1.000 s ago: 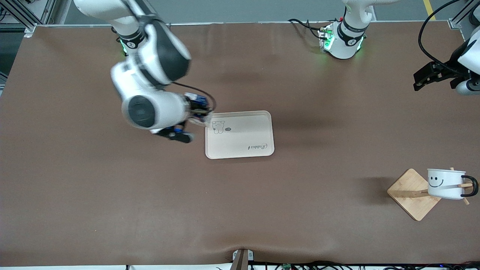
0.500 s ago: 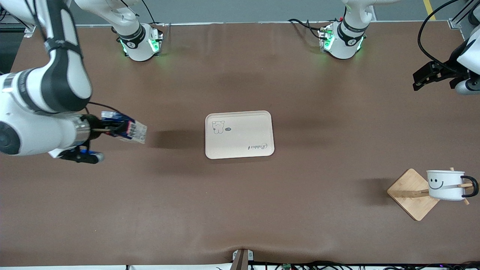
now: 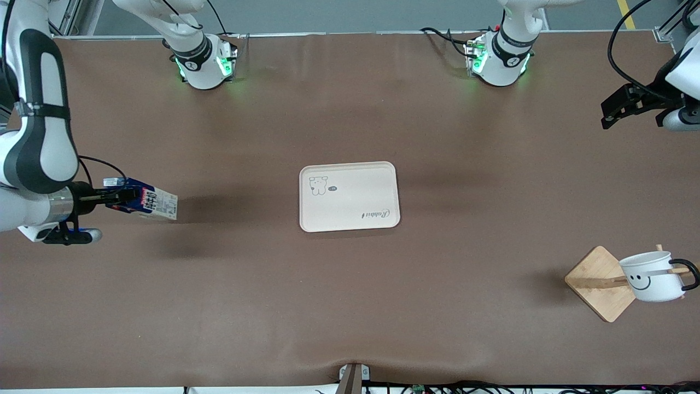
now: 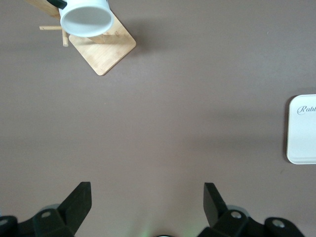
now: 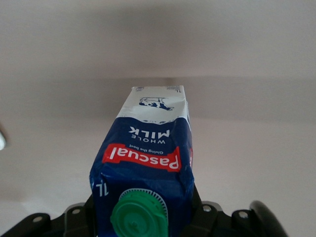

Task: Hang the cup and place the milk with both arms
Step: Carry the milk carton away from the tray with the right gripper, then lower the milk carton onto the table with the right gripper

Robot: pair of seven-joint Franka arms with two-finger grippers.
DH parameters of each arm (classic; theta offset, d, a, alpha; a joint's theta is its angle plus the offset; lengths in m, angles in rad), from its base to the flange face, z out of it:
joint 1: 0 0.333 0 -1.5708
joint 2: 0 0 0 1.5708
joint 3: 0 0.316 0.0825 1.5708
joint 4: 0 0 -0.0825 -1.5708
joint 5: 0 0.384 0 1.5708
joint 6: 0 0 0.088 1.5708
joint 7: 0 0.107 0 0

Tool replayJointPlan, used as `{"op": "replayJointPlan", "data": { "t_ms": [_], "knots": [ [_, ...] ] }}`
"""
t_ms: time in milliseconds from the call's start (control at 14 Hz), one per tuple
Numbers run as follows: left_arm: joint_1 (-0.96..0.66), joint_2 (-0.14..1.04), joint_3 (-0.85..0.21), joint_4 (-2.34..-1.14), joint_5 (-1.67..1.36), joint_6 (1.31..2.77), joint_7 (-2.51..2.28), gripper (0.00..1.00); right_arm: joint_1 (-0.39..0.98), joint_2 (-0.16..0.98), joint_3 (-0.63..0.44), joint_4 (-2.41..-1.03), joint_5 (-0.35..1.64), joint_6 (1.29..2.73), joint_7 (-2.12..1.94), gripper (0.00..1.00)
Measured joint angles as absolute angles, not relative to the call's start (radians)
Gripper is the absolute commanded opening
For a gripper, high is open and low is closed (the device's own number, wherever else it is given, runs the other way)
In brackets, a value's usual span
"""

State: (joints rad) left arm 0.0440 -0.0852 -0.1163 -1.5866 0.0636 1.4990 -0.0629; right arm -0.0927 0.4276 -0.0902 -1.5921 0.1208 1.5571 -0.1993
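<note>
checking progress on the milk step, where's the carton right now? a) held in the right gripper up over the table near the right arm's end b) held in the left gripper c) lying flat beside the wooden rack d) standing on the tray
a: the milk carton is clamped in the right gripper over bare table toward the right arm's end, while the tray holds nothing and the left gripper is open.

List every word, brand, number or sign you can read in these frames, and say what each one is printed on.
"Pascual": red band on the milk, held by the right gripper.
"WHOLE MILK": same carton, blue panel.
"1L": carton, near the green cap.
"Rabbit": the tray.
Small line under "Pascual" and the carton's side print: too small to read.
</note>
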Motion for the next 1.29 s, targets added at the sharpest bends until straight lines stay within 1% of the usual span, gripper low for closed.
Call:
{"op": "replayJointPlan", "data": {
  "t_ms": [143, 357, 714, 786, 857, 929, 1000, 1071, 1286],
  "knots": [
    [0.045, -0.091, -0.116, -1.587, 0.064, 1.499, -0.063, 1.0, -0.115, 0.422, -0.09, -1.644, 0.108, 1.592, -0.22, 0.0],
    [0.048, -0.091, -0.114, -1.59, 0.064, 1.499, -0.063, 1.0, -0.112, 0.399, -0.083, -1.729, 0.074, 1.668, -0.221, 0.0],
    [0.05, -0.075, -0.112, -1.593, 0.064, 1.509, -0.063, 1.0, -0.112, 0.386, -0.082, -1.768, 0.054, 1.678, -0.188, 0.0],
    [0.05, -0.075, -0.112, -1.593, 0.064, 1.509, -0.063, 1.0, -0.113, 0.385, -0.082, -1.771, 0.054, 1.678, -0.186, 0.01],
    [0.05, -0.075, -0.112, -1.592, 0.064, 1.509, -0.063, 1.0, -0.113, 0.384, -0.082, -1.772, 0.054, 1.678, -0.184, 0.1],
    [0.05, -0.075, -0.112, -1.592, 0.064, 1.509, -0.063, 1.0, -0.113, 0.384, -0.082, -1.773, 0.054, 1.678, -0.182, 0.44],
    [0.05, -0.075, -0.112, -1.592, 0.064, 1.509, -0.063, 1.0, -0.113, 0.384, -0.082, -1.773, 0.054, 1.678, -0.181, 0.61],
    [0.05, -0.075, -0.112, -1.591, 0.064, 1.51, -0.063, 1.0, -0.113, 0.384, -0.082, -1.773, 0.054, 1.678, -0.179, 1.0],
    [0.05, -0.075, -0.112, -1.586, 0.064, 1.512, -0.064, 1.0, -0.117, 0.387, -0.083, -1.779, 0.054, 1.678, -0.167, 1.0]
  ]
}}
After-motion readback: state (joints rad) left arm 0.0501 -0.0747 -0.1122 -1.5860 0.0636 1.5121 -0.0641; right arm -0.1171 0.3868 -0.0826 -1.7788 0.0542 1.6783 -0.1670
